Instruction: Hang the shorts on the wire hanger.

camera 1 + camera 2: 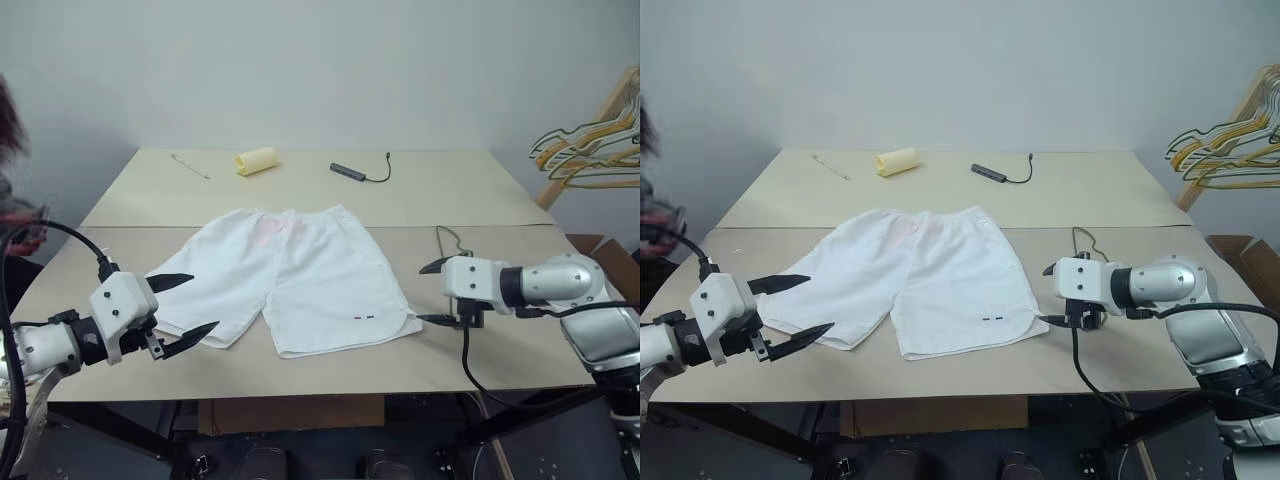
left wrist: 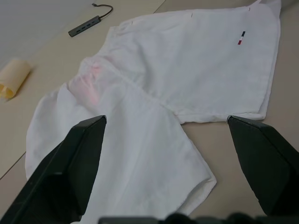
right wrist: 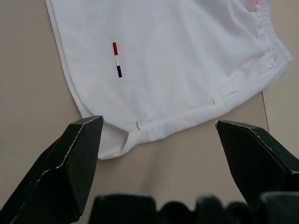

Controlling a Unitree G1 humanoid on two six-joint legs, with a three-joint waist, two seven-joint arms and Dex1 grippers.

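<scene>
Shorts (image 1: 290, 275) of white fabric, with a gathered elastic waistband, a faint pink patch near the waist and tiny red and dark marks by one hem, are lying flat in the middle of the near half of the beige table (image 1: 460, 195), waistband toward the far edge, leg hems toward the near edge. I am holding the left gripper (image 1: 180, 312) just off the hem at the near left, black fingers spread wide and gripping nothing. My right gripper (image 1: 434, 292) is hovering beside the right-hand hem, jaws equally wide and empty. A thin grey-green wire hanger (image 1: 452, 243) seems to be lying on the table just behind the right gripper, though it is mostly hidden. Along the far edge are sitting a yellow roll (image 1: 256, 161), a dark grey adapter with cable (image 1: 352, 172) and a thin stick (image 1: 189, 166).

I judge the task barely begun: I am lining up the first grasp. Next I need to pinch the fabric and fetch the hanger.
</scene>
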